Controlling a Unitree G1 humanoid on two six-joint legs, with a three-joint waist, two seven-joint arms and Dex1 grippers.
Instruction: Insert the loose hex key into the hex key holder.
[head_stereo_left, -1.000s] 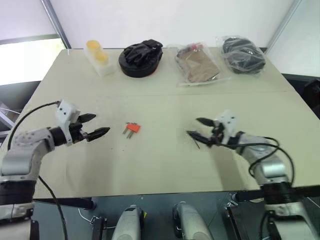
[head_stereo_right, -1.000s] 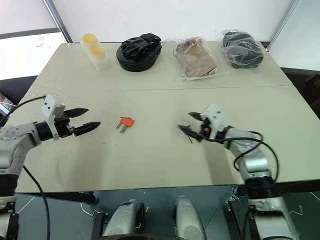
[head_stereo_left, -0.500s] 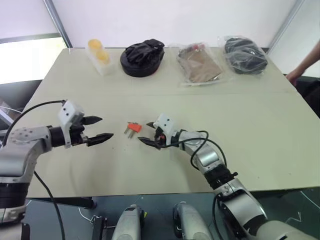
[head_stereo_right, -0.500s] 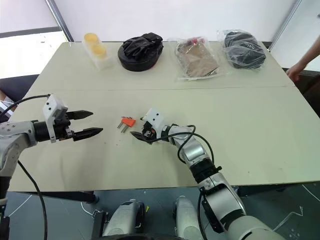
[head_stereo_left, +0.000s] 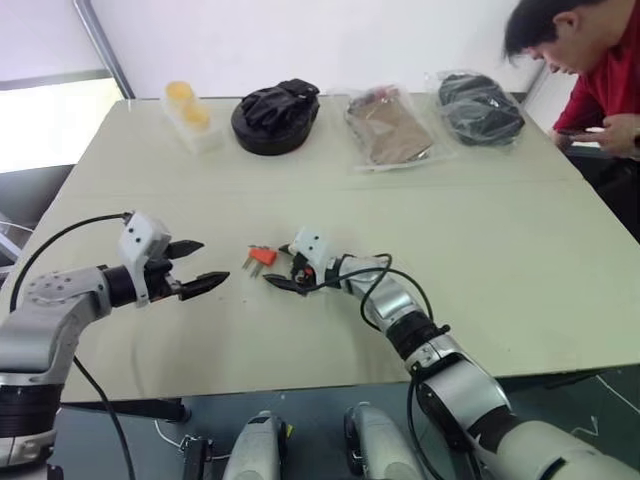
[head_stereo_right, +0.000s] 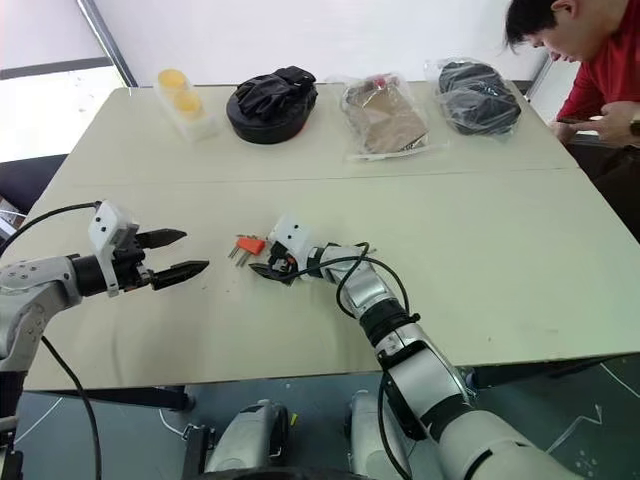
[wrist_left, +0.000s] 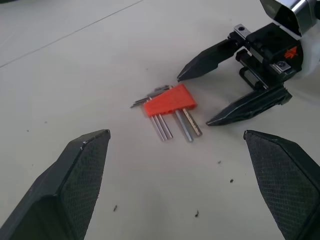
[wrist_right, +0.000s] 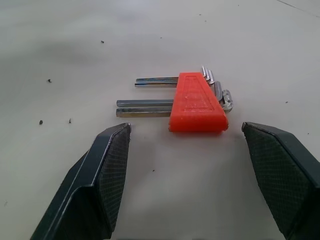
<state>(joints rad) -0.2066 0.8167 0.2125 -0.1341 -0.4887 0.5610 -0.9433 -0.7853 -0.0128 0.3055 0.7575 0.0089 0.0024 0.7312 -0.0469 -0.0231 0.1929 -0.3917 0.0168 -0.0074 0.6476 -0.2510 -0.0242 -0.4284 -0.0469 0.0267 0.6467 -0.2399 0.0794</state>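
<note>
Black fingers of my right end effector (head_stereo_left: 281, 272) stand spread and empty, low over the worktop (head_stereo_left: 480, 240), its tips pointing at the hex key holder (wrist_right: 196, 104). Orange-red block, lying flat just ahead of those fingertips, close but not touching; grey keys protrude from one side, their bent ends from the other. Loose hex key: I cannot pick it out as a separate item anywhere near the block.

My left end effector (head_stereo_left: 198, 266): fingers also spread wide, nothing between them, hovering on the far side of the holder from my right one, well apart from it and aimed toward it.

Beyond both end effectors, along the far edge of the worktop: clear container with two yellow pieces (head_stereo_left: 188, 112) to my left; black round bundle (head_stereo_left: 274, 115) beside it; clear bag with brown contents (head_stereo_left: 388, 126); clear bag with black contents (head_stereo_left: 478, 105) farthest to my right.

Person in a red top (head_stereo_left: 590, 75), past the far right corner of the worktop, head bent down.
</note>
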